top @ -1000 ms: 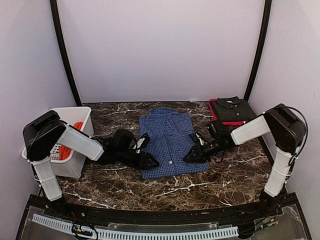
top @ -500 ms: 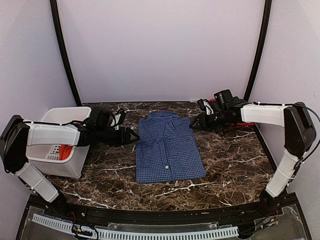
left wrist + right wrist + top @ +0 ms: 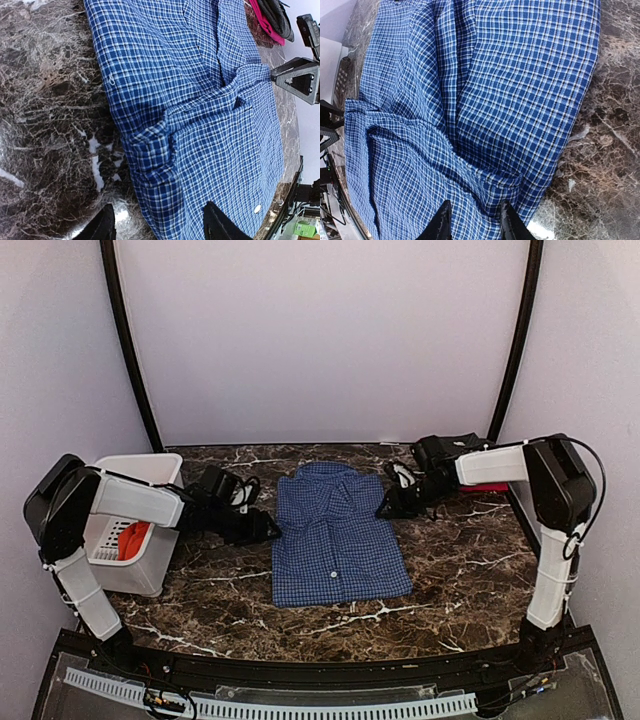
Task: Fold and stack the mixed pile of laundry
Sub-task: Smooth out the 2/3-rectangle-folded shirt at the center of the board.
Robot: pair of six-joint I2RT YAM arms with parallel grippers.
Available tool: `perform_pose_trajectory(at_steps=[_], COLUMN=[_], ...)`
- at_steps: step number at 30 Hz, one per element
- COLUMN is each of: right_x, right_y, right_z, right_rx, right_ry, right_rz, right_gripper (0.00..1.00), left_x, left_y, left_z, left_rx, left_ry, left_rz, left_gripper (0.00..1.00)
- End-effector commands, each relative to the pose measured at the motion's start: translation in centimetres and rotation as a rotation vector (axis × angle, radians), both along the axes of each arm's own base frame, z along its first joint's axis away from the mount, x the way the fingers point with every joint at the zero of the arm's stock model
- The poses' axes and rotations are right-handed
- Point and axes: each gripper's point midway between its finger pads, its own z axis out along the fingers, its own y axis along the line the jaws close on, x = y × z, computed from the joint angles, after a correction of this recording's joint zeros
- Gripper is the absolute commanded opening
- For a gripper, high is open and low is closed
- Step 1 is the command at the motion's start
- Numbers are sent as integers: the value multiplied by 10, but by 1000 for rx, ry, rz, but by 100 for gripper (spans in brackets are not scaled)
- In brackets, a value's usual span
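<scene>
Blue-and-white checked cloth shirt (image 3: 338, 535) lies folded, awaiting stacking. Left gripper (image 3: 271, 530) straddles its edge unclenched; whether right gripper (image 3: 386, 509) pinches the opposite edge is unclear. Both must pinch, then lift.

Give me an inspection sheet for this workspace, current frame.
Surface: dark marble table, white veins.
Job's things: checked shirt folded flat at centre; orange-red garment in the basket.
Clutter: white basket at left; dark garment on a red one, far right.
End effectors: left end effector open at the shirt's left edge; right end effector open, narrower, at its right edge.
Cables: black loops at both wrists.
Surroundings: pale walls, two black poles.
</scene>
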Motion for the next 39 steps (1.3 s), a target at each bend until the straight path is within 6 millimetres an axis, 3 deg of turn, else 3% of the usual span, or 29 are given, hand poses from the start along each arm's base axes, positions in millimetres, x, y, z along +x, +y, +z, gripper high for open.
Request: perform_pose_trajectory(at_steps=[1, 9, 15, 20, 33, 37, 39], right_x=[11, 15, 17, 20, 27, 22, 20], right_y=[2, 0, -1, -6, -8, -4, -1], right_z=[-1, -14, -18, -19, -24, -25, -21], right_rx=[-10, -25, -36, -66, -96, -83, -67], right_ry=[-25, 0, 3, 1, 7, 22, 21], right_rz=[10, -3, -4, -30, -34, -10, 2], right_gripper=[30, 31, 19, 35, 41, 38, 27], left_x=[6, 14, 19, 19, 21, 21, 22], left_y=[-3, -8, -11, -12, -12, -12, -12], left_z=[2, 3, 8, 8, 9, 8, 8], left_rx=[-5, -11, -19, -19, -12, -11, -12], left_ry=[-11, -21, -37, -36, -44, -43, -44], left_rz=[-8, -15, -18, -19, -20, -20, -20], left_gripper=[58, 54, 48, 47, 52, 52, 53])
